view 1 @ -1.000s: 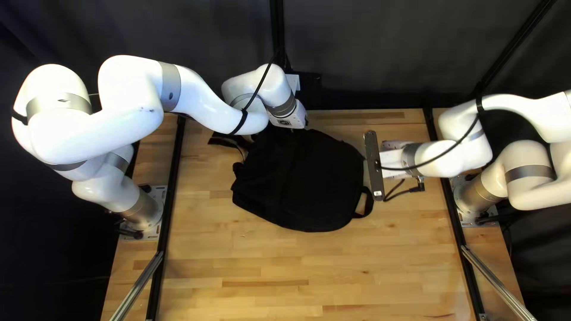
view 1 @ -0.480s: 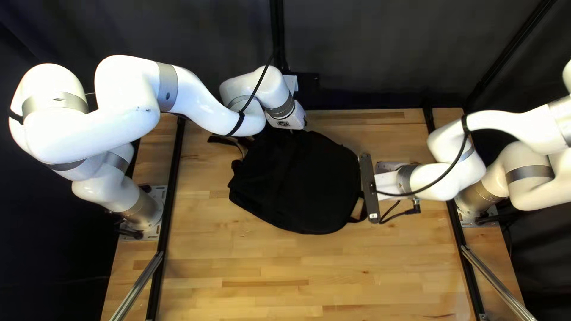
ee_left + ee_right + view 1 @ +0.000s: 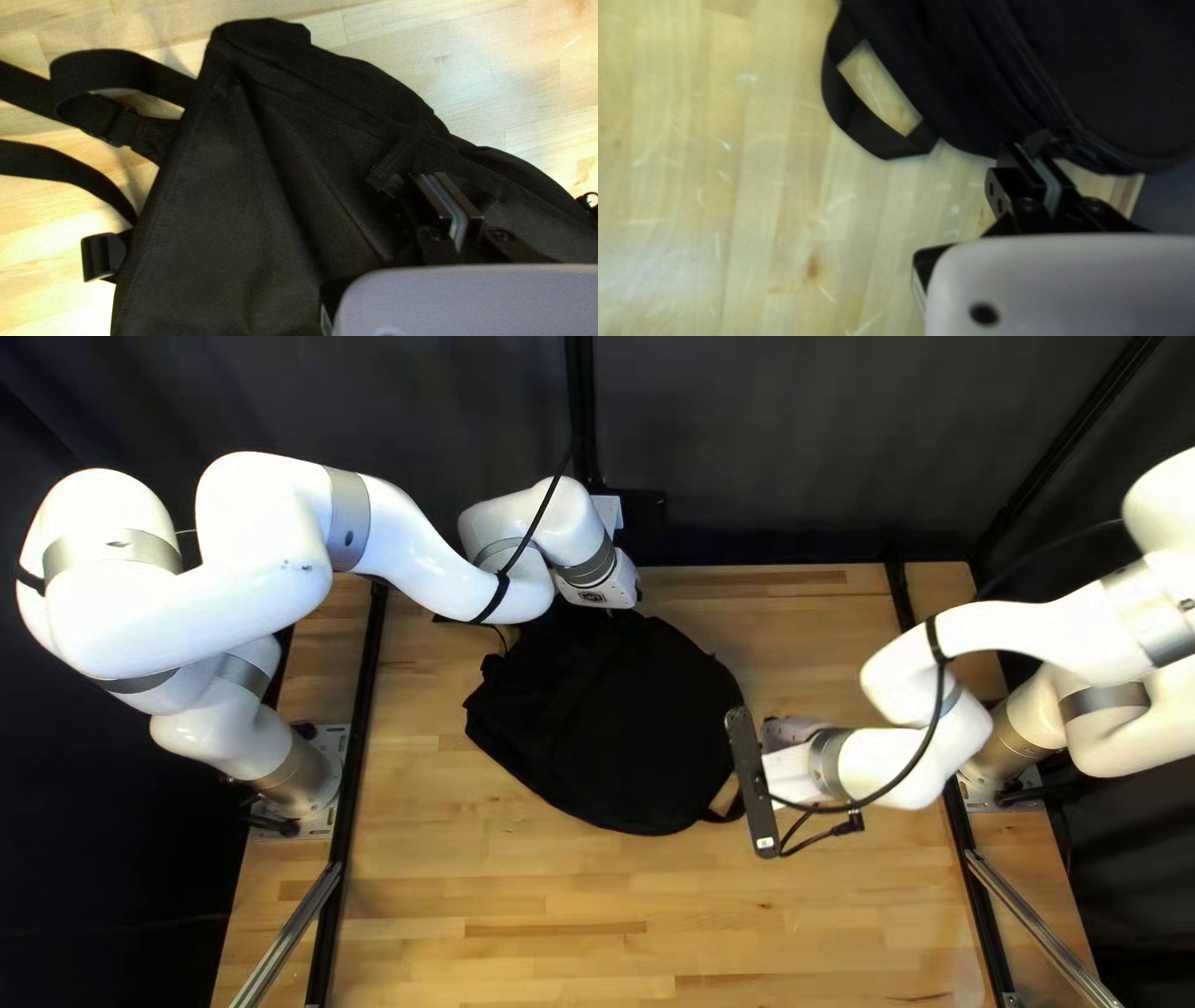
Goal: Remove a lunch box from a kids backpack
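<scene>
In the top left view, the black backpack (image 3: 604, 722) lies on my worktop (image 3: 560, 933), its inside hidden, lunch box unseen; my left hand (image 3: 604, 588) is over its far edge, my right hand (image 3: 784, 779) by its rounded end.

In the left wrist view, my fingers (image 3: 433, 196) are together at the cloth.

In the right wrist view, they're clamped on a zipper pull (image 3: 1038, 140).
</scene>
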